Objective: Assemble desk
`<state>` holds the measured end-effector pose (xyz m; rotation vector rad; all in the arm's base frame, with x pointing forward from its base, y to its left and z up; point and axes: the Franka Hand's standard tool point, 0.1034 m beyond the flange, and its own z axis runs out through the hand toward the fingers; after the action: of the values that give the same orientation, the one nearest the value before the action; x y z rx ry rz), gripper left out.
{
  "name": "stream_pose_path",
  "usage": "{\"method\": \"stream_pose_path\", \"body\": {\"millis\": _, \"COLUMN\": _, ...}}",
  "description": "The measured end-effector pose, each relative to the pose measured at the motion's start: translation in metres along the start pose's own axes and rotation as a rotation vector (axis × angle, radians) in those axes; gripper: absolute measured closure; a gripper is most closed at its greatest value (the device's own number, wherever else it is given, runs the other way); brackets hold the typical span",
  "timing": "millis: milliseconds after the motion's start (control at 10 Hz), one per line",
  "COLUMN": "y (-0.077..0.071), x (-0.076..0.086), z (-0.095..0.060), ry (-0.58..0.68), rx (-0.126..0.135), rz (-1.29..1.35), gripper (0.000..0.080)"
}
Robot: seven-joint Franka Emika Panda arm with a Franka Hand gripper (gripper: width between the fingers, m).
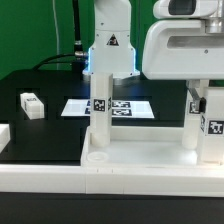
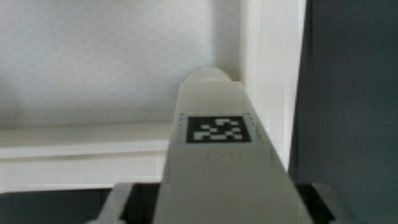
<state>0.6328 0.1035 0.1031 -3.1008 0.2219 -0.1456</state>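
Observation:
The white desk tabletop (image 1: 60, 170) lies across the front of the exterior view, and its rim (image 2: 107, 140) shows pale in the wrist view. A white leg (image 1: 100, 120) with a tag stands upright at its corner. My gripper (image 1: 215, 104) comes straight down over the top of this leg. In the wrist view the leg (image 2: 222, 150) fills the space between my fingers (image 2: 135, 205). A thin dark strip runs along each side of it, and I cannot tell whether the pads touch it. Two more legs (image 1: 190, 118) stand upright at the exterior view's middle and right. A loose leg (image 1: 32, 103) lies on the black table at the exterior view's left.
The marker board (image 1: 125, 106) lies flat behind the leg in the exterior view's middle. A large white housing (image 1: 180, 45) fills the upper part of the exterior view's right. A white block (image 1: 4, 136) sits at the edge of the exterior view's left.

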Motion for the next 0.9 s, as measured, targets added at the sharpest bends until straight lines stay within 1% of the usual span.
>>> {"method": "stream_pose_path", "body": {"millis": 300, "y": 0.0010, "x": 0.0002, "z": 0.0003, "ry": 0.000, "rx": -0.001, "rz": 0.219, "gripper": 0.0511}}
{"method": "stream_pose_path", "body": {"millis": 500, "y": 0.0014, "x": 0.0002, "z": 0.0004, "ry": 0.000, "rx": -0.001, "rz": 0.314, "gripper": 0.0511}}
{"method": "stream_pose_path", "body": {"millis": 700, "y": 0.0020, "x": 0.0000, "z": 0.0007, "ry": 0.000, "rx": 0.001, "rz": 0.479, "gripper": 0.0509}}
{"method": "stream_pose_path", "body": {"millis": 900, "y": 0.0016, "x": -0.0022, "z": 0.0008, "ry": 0.004, "rx": 0.015, "rz": 0.698, "gripper": 0.0509}}
